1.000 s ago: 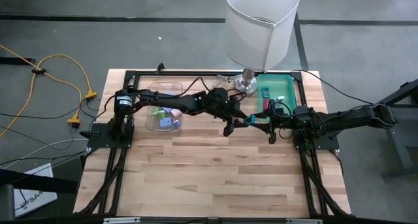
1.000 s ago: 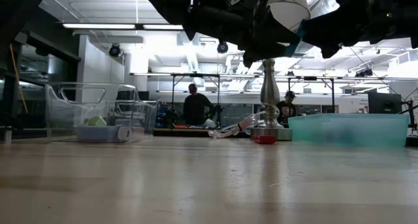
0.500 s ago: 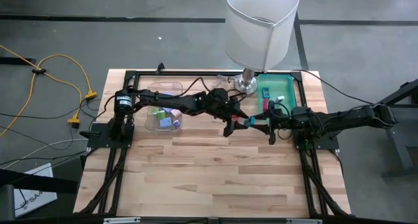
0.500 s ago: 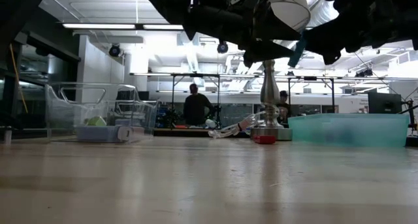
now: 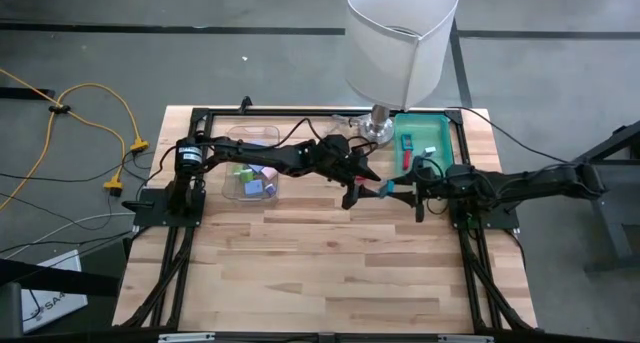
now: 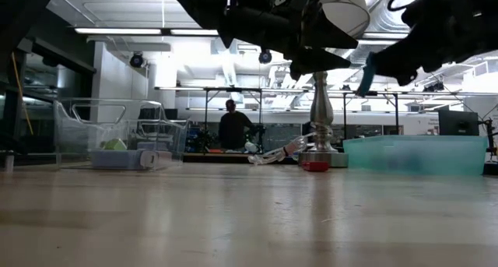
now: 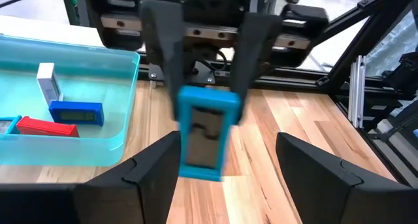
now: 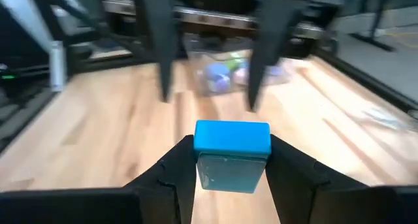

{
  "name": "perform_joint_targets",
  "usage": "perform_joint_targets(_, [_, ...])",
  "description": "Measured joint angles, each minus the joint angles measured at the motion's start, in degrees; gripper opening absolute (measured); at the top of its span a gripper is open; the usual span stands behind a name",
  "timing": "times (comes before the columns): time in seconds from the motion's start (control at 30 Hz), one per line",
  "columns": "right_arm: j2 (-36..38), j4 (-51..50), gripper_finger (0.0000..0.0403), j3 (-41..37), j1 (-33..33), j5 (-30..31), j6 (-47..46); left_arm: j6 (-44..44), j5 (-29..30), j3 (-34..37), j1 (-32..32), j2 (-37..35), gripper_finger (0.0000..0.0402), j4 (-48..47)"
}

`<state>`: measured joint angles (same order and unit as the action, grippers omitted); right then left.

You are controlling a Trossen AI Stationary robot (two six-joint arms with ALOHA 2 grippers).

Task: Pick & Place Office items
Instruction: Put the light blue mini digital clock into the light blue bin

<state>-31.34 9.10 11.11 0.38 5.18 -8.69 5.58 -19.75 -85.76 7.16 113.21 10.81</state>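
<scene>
Light-blue block (image 8: 232, 155) clamped in right gripper (image 8: 232, 160); left gripper (image 7: 225, 160) faces it — jaws wide, just apart, empty.

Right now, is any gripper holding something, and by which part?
The right gripper holds a light blue block by its two sides. The left gripper is open, holding nothing.

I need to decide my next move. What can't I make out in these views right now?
- Clear plastic bin: in the high view the left arm crosses it, and the pieces inside are too small to count.
- Teal tray: in the low view its wall hides the contents.
- Light blue rectangular block in the right pincer: both wrist views are blurred, so the marking on its face is unreadable.
</scene>
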Motion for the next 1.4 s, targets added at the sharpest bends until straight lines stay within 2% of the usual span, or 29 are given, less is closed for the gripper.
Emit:
perform_joint_targets(0.2, [5.58, -8.09, 0.014, 0.0, 0.0, 10.97, -0.22, -0.02, 0.0, 0.0, 0.0, 0.0, 0.0244, 0.0])
perform_joint_targets(0.5, [7.57, -16.32, 0.014, 0.0, 0.0, 35.19, -3.34, -0.02, 0.01, 0.0, 0.0, 0.0, 0.0244, 0.0])
perform_joint_targets(0.63, [7.57, -20.34, 0.014, 0.0, 0.0, 40.16, -7.72, -0.02, 0.02, 0.0, 0.0, 0.0, 0.0244, -0.02])
perform_joint_targets(0.73, [7.57, -24.51, 0.014, 0.0, 0.0, 42.68, -12.62, -0.02, 0.02, 0.0, 0.0, 0.0, 0.0244, -0.02])
perform_joint_targets(0.93, [7.59, -30.54, 0.014, 0.0, 0.0, 43.96, -20.1, -0.03, 0.02, 0.0, 0.0, 0.0, 0.0244, -0.02])
perform_joint_targets(1.07, [7.59, -33.17, 0.014, 0.28, 0.0, 43.76, -21.99, -0.03, 0.02, 0.0, 0.0, 0.0, 0.0244, -0.02])
perform_joint_targets(1.23, [7.46, -44.08, 0.014, 3.05, -0.03, 43.92, -31.78, -0.04, 0.02, 0.0, 0.0, 0.0, 0.0244, -0.02])
perform_joint_targets(1.4, [7.42, -45.74, 0.014, 4.18, -0.02, 43.09, -35.15, -0.05, 0.02, 0.0, 0.0, 0.0, 0.0244, -0.04])
